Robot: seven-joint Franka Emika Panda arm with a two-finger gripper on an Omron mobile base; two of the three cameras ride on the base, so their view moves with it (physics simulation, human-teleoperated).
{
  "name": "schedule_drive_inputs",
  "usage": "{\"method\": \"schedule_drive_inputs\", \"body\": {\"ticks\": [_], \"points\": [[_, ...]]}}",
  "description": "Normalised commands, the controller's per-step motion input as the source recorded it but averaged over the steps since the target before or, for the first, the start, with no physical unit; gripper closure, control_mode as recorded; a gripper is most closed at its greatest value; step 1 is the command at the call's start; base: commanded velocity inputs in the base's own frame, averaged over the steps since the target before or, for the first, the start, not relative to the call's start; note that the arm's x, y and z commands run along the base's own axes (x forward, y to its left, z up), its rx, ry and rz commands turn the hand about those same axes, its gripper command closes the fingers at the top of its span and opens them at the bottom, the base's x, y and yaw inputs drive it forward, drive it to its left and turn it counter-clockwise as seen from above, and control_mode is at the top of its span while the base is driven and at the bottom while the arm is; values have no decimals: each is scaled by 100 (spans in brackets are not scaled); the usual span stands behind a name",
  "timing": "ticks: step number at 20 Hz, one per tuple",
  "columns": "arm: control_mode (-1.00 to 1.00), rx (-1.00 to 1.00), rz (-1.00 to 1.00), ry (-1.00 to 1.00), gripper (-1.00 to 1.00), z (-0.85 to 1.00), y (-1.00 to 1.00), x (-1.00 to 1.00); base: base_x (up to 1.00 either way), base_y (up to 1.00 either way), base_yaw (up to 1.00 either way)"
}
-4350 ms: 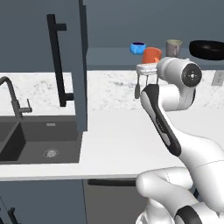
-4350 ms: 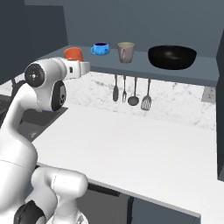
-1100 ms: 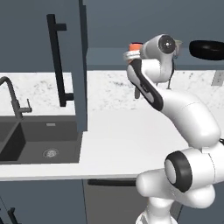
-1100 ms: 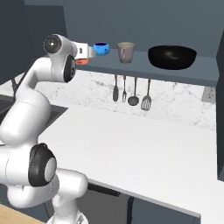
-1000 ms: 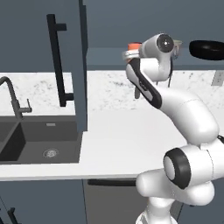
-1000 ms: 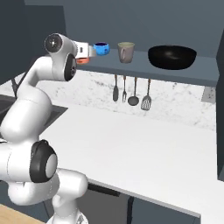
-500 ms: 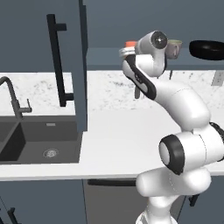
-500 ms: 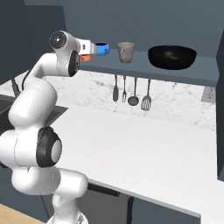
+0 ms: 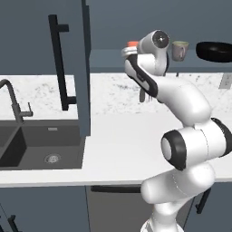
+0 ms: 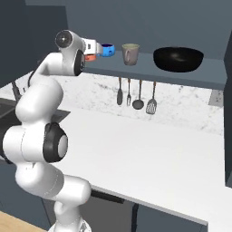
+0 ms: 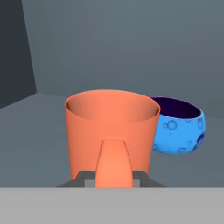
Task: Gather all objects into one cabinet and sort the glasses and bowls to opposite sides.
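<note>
Four vessels counted. Left base view: orange cup (image 9: 132, 44) now further left along the shelf (image 9: 108, 60) than a second ago, carried by the arm; one beige-grey cup (image 9: 179, 50), one black bowl (image 9: 215, 51). Right base view: gripper (image 10: 94, 50) clamped on the orange cup, level with the shelf beside one blue bowl (image 10: 107, 50); four hanging utensils (image 10: 136, 95) below. Hand view: orange cup upright, handle facing the camera, blue bowl close behind.
</note>
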Motion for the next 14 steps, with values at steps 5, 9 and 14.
{"method": "schedule_drive_inputs", "body": {"ticks": [5,9,14], "points": [[-100,0,0,0,100,-4,8,18,0,0,0],[-100,-2,0,0,-100,-12,27,13,0,0,0],[-100,-1,0,0,-100,-6,14,3,0,0,0]]}}
